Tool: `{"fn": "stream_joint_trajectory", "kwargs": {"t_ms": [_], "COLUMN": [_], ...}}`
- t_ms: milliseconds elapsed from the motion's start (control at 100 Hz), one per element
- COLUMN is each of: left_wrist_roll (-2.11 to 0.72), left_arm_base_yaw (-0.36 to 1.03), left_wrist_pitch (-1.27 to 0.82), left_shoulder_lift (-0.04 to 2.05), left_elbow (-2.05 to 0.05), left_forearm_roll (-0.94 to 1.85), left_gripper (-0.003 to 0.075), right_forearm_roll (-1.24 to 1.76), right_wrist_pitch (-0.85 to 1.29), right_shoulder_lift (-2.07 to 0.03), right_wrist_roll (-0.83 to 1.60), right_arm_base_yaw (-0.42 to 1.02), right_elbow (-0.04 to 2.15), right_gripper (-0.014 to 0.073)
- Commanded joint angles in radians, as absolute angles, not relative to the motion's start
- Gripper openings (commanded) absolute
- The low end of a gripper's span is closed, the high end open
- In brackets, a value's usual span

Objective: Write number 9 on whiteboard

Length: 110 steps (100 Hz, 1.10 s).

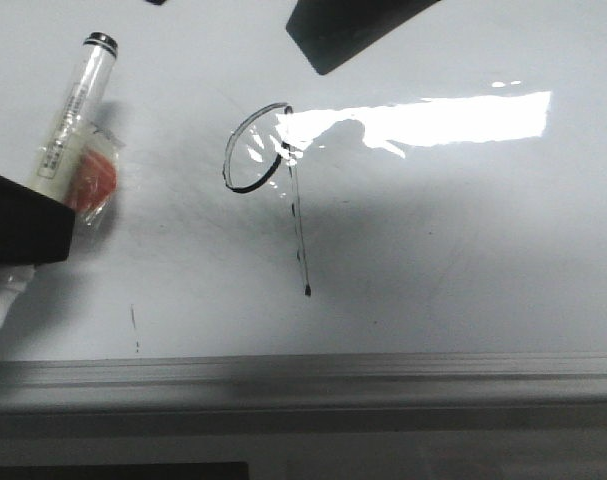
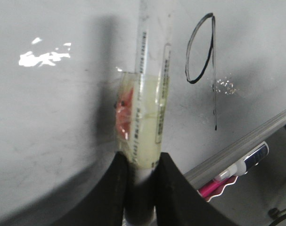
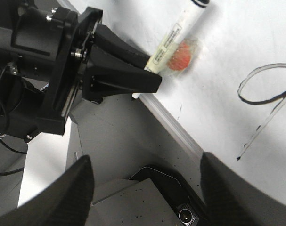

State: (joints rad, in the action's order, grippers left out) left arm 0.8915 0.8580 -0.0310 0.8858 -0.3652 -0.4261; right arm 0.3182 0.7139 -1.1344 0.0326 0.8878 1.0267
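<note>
The whiteboard (image 1: 463, 260) fills the front view. The number 9 (image 1: 299, 225) is drawn on it in thin black line, an open oval loop with a long slanted stem. It also shows in the left wrist view (image 2: 213, 70) and the right wrist view (image 3: 264, 125). My left gripper (image 2: 143, 183) is shut on a clear-barrelled marker (image 2: 150, 108) wrapped in tape with a red patch. It holds the marker (image 1: 73, 120) to the left of the 9, apart from it. My right gripper (image 3: 147, 188) is open and empty, off the board's near edge.
A short stray black dash (image 1: 134, 320) lies near the board's grey frame edge (image 1: 303, 380). A bright glare patch (image 1: 433, 118) sits beside the loop. A dark arm part (image 1: 353, 30) hangs over the far side. Spare pink and white markers (image 2: 237, 172) lie below the frame.
</note>
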Motion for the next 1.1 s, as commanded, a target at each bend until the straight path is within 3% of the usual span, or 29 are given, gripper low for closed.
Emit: {"fn": "stream_joint_trajectory", "kwargs": {"t_ms": [0,340,780,850,1020,1090], "left_wrist_roll": [0.903,0.906,0.906,0.906,0.906,0.906], "left_arm_base_yaw": [0.849,0.815,0.815,0.815,0.815,0.815], "left_wrist_pitch": [0.030,0.194,0.196,0.210,0.296,0.315], "left_shoulder_lift": [0.889,1.001,1.029,1.029,1.029,1.029], "left_elbow": [-0.396,-0.396,-0.396,-0.396,-0.396,-0.396], "left_forearm_roll": [-0.363,-0.315,-0.301,-0.301,-0.299,-0.299], "left_gripper": [-0.0021,-0.0021,-0.0015,0.0039,0.0322,0.0363], "right_forearm_roll": [0.335,0.337,0.337,0.337,0.337,0.332], "right_wrist_pitch": [0.662,0.664,0.670,0.670,0.670,0.670], "right_shoulder_lift": [-1.120,-1.120,-1.120,-1.120,-1.116,-1.109], "right_wrist_roll": [0.033,0.033,0.033,0.033,0.033,0.033], "right_arm_base_yaw": [0.888,0.888,0.888,0.888,0.888,0.888], "right_elbow": [1.060,1.060,1.060,1.060,1.060,1.060], "right_gripper": [0.0417,0.0417,0.0417,0.0417,0.0412,0.0367]}}
